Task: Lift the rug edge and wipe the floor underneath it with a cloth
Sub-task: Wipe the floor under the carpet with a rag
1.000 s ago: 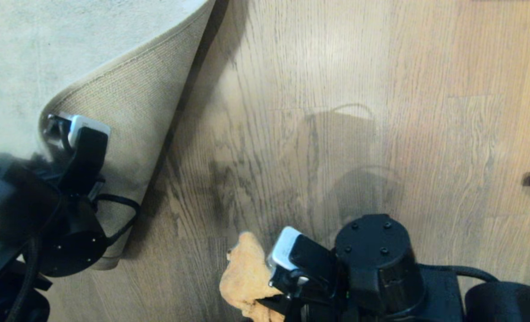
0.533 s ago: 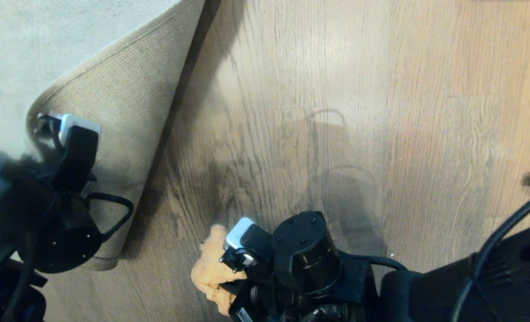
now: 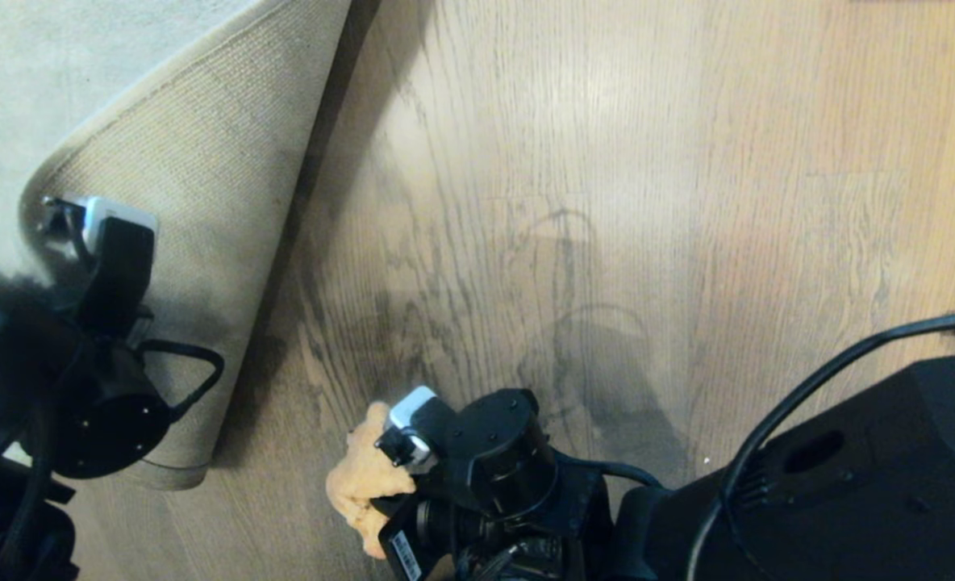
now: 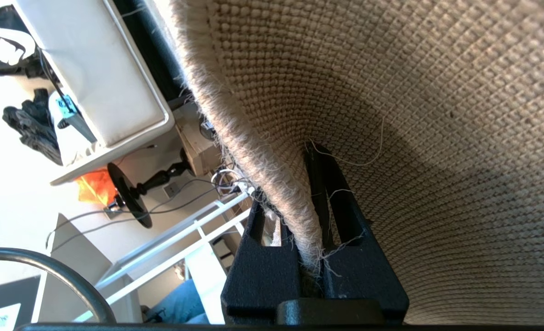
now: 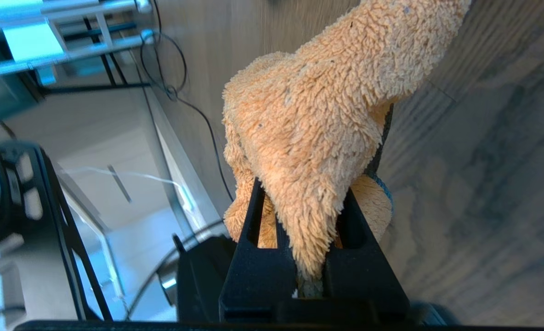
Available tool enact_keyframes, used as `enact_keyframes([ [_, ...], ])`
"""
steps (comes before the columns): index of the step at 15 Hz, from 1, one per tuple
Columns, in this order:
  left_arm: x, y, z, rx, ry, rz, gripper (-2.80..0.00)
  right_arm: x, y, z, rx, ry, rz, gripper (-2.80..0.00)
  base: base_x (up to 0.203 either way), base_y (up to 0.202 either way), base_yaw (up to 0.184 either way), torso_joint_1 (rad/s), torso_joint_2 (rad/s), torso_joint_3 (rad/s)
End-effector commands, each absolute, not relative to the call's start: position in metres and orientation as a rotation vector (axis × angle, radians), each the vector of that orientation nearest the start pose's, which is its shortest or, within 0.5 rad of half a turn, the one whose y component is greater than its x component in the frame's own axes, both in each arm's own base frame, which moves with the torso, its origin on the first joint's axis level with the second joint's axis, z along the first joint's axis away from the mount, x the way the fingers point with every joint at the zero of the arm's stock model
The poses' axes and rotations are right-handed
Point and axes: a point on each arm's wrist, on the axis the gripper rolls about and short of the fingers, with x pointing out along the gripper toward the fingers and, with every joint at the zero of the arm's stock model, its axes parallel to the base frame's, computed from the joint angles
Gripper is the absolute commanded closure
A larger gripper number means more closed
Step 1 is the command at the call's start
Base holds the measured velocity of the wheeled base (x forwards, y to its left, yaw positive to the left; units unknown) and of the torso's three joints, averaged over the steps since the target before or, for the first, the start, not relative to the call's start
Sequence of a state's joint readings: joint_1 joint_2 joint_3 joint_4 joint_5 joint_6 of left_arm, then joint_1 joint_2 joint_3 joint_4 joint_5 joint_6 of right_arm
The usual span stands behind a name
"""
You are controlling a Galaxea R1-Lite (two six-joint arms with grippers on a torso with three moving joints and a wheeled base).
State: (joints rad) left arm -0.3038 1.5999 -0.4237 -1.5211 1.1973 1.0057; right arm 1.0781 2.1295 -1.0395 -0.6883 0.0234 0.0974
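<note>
One corner of the pale grey rug, the rug edge [image 3: 203, 186], is folded back over the pile on the left of the head view, its tan woven backing turned upward and curling clear of the floor [image 3: 647, 202]. Pinching that frayed border is the left gripper [image 4: 309, 202], whose black fingers [image 4: 336, 216] are clamped on either side of the rug's thickness, loose threads trailing over them. Brown wood-grain planks lie bare to the right of the fold, darker grain streaks and the arms' shadows running across them. Low in the head view, near the foot of the fold but apart from it, the cloth [image 3: 360, 484] hangs in a fluffy orange-tan bunch from the right gripper [image 5: 311, 239], its fingers [image 5: 253, 230] closed tight on the fabric; a sliver of blue-grey trim shows at one side. Whether the cloth touches the planks cannot be told. A black cable [image 3: 808, 387] arcs over the right arm
</note>
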Motion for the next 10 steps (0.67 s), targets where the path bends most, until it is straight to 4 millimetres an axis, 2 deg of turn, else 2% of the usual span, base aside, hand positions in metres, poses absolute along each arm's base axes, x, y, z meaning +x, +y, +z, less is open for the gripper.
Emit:
enact_keyframes([
  [1,0.222,-0.048,0.209,0.630,0.147,0.943,0.00,0.195,0.364,0.087,-0.106,0.423,1.060,0.00,0.000,0.000,0.000,0.000,0.00,0.000],
  [3,0.223,-0.050,0.215,0.613,0.127,0.944,0.00,0.200,0.373,0.086,-0.098,0.406,1.041,0.00,0.000,0.000,0.000,0.000,0.00,0.000],
  [6,0.222,-0.050,0.220,0.602,0.113,0.945,0.00,0.213,0.391,0.087,-0.054,0.347,0.907,0.00,0.000,0.000,0.000,0.000,0.00,0.000],
  [10,0.219,-0.062,0.220,0.600,0.097,0.894,0.00,0.213,0.398,0.082,-0.039,0.348,0.883,0.00,0.000,0.000,0.000,0.000,0.00,0.000],
])
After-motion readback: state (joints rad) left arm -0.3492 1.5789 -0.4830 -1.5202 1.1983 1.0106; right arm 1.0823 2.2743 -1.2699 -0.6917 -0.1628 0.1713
